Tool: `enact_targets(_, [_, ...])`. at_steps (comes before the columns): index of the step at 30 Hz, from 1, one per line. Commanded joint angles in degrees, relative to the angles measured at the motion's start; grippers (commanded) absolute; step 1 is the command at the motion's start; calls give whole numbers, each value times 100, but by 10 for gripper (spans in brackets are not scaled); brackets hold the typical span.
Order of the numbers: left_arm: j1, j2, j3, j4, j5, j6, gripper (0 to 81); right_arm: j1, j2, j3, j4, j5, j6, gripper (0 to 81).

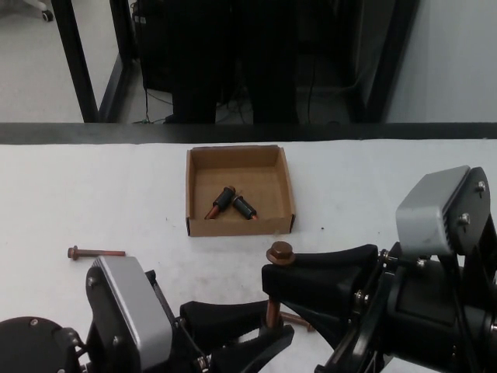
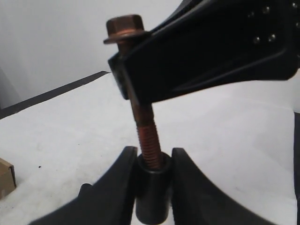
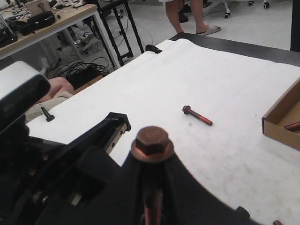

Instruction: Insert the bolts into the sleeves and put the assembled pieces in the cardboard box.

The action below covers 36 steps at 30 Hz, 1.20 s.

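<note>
Cardboard draws the eye first: the box (image 1: 241,226) sits midway along the white counter (image 1: 404,175), toward its far edge. It holds two assembled pieces (image 1: 221,200) lying close together by its front wall. At the near edge the left tool (image 2: 151,157) pinches a black sleeve (image 2: 151,199) upright. The right tool (image 1: 272,281) clamps a copper bolt (image 2: 124,29) by its shank, head up, with the threaded end inside the sleeve's mouth. A loose bolt (image 1: 95,252) lies toward the left edge.

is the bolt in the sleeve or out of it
Partly in: the threaded tip of the bolt sits inside the top of the sleeve; shank and head stand upright above it.
</note>
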Motion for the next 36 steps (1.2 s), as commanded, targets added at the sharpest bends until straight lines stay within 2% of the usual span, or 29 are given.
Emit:
enact_targets(1, [-12,-50,-19,-381,125,-15,8,46,-4,-59,51,-74,-59,3])
enact_targets(6, [-12,-50,-20,-434,125,-498,8,46,-4,-59,163,-155,-229,3])
enact_targets(18, [-2,-50,-34,-839,125,-2579,8,218,-4,-59,163,-199,-423,3])
enact_targets(26, [-2,-50,-34,-879,125,-2849,8,276,-4,-59,163,-199,-421,0])
enact_targets(28, [-2,-50,-34,-879,125,-2849,8,276,-4,-59,163,-382,-421,52])
enact_targets(29, [-2,-50,-34,-879,125,-2849,8,276,-4,-59,163,-470,-382,109])
enact_targets(33, [-2,-50,-34,-879,125,-2849,8,276,-4,-73,572,-429,117,469])
enact_targets(34, [-2,-50,-34,-879,125,-2849,8,276,-4,-88,768,-373,271,537])
enact_targets(36, [-2,-50,-34,-879,100,-2848,8,276,-29,-120,1074,-432,354,561])
